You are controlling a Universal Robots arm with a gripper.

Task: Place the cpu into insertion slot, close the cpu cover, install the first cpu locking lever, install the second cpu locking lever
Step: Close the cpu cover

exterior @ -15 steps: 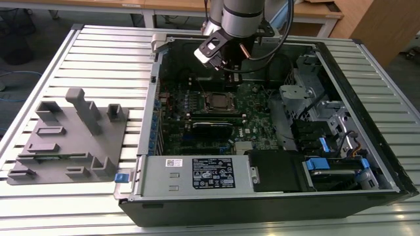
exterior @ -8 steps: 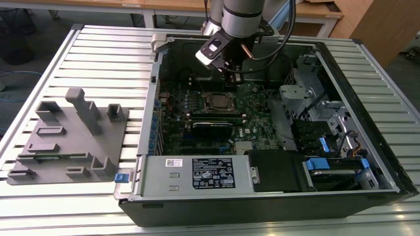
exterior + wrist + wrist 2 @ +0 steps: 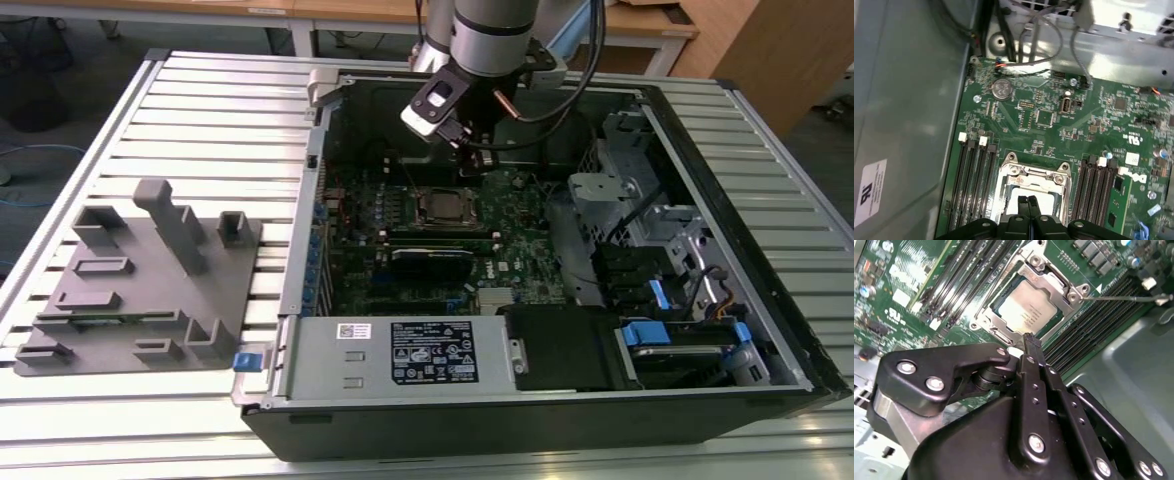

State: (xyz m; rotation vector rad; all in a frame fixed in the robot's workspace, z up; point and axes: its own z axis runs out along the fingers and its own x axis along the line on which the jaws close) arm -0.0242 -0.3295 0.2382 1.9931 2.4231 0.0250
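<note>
gripper (image 3: 1030, 340): black fingers pressed together, with nothing held between them.
cpu (image 3: 1024, 307): flat square with a pale silvery-grey top. It bears faint print too small to read, and sits in the insertion slot (image 3: 443, 207) on the green board (image 3: 1044, 100).
cpu to gripper: the chip lies just beyond the fingertips, which stand at the socket's edge. Whether they touch it cannot be told.
cpu cover (image 3: 1051, 275): silvery frame lying down around the chip.
lever (image 3: 1124, 297): thin rod reaching out from one socket corner.
labels: white sticker (image 3: 869, 192) on the case wall; black plate (image 3: 434, 352) nearest the camera in the exterior view. Their print is not legible.
</note>
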